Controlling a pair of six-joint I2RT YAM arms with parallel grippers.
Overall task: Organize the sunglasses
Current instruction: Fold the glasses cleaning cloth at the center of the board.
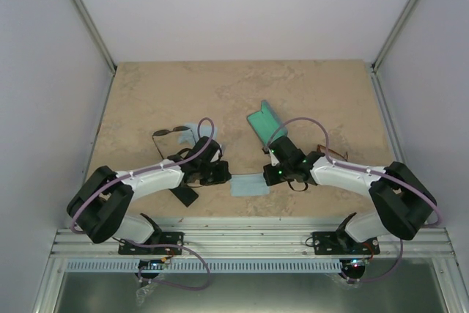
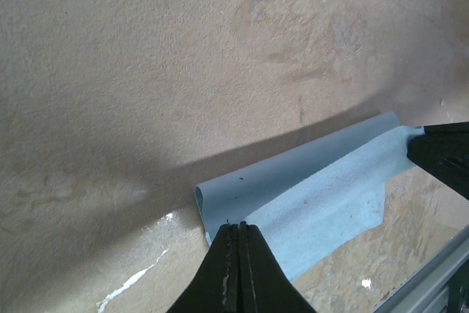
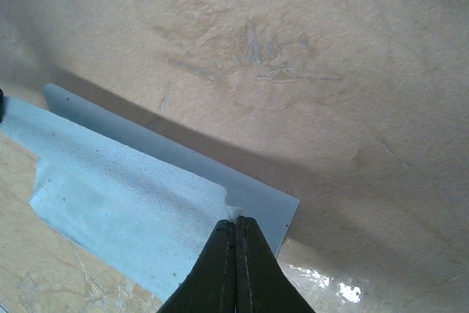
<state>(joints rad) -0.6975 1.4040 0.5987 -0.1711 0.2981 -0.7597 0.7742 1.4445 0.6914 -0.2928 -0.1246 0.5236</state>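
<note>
The black-framed sunglasses [image 1: 171, 133] lie at the left of the table, beside my left arm. The brown-framed sunglasses [image 1: 329, 153] lie behind my right arm, partly hidden. A light-blue cloth [image 1: 249, 185] lies between my grippers. My left gripper [image 1: 228, 178] is shut on its left corner, seen in the left wrist view [image 2: 239, 226] with the cloth [image 2: 322, 196] folded over. My right gripper [image 1: 270, 177] is shut on the right corner, seen in the right wrist view [image 3: 237, 221] above the cloth [image 3: 124, 196]. Neither gripper touches the sunglasses.
A teal-green case [image 1: 262, 121] lies slanted at mid-table behind the right gripper. A black case [image 1: 185, 194] lies under my left arm near the front edge. A second light-blue cloth [image 1: 193, 127] lies by the black sunglasses. Walls stand left and right.
</note>
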